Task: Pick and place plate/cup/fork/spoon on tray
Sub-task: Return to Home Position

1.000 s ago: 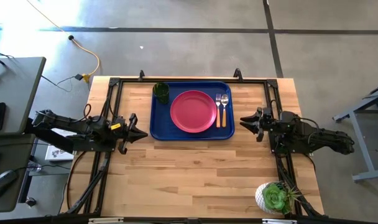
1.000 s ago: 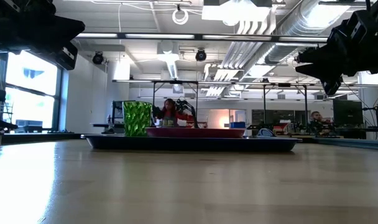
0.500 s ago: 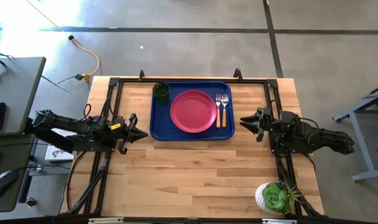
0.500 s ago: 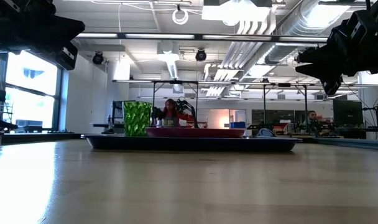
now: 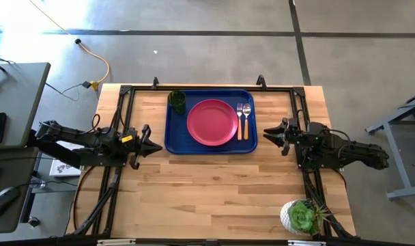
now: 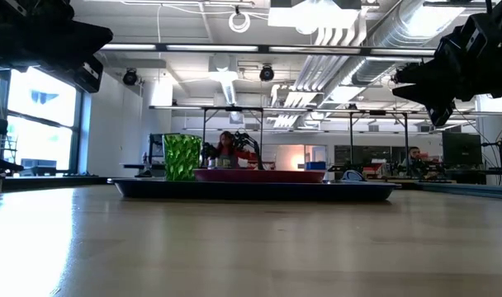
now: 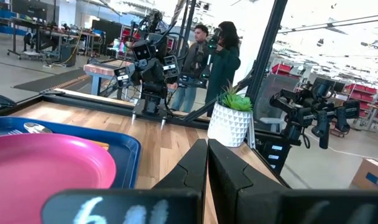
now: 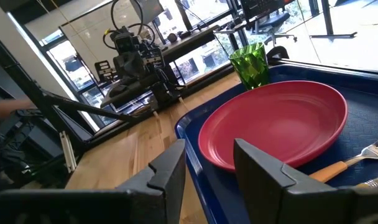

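The dark blue tray [image 5: 177,140] lies at the table's far middle. On it rest the pink-red plate [image 5: 212,121], the green cup [image 5: 177,101] upright at the tray's far left corner, and the fork [image 5: 239,119] and spoon [image 5: 247,121] side by side at its right. My left gripper [image 5: 157,145] is shut and empty, above the table just left of the tray's near left corner. My right gripper [image 5: 267,134] is open and empty, above the table just right of the tray. The plate [image 8: 276,121], cup [image 8: 250,64] and fork [image 8: 363,154] show in the right wrist view.
A green succulent in a white pot [image 5: 302,217] stands at the table's near right corner. Black frame rails [image 5: 112,171] run along the table's left and right sides. Bare wood [image 5: 207,191] lies between the tray and the near edge. People stand in the room beyond [image 7: 214,59].
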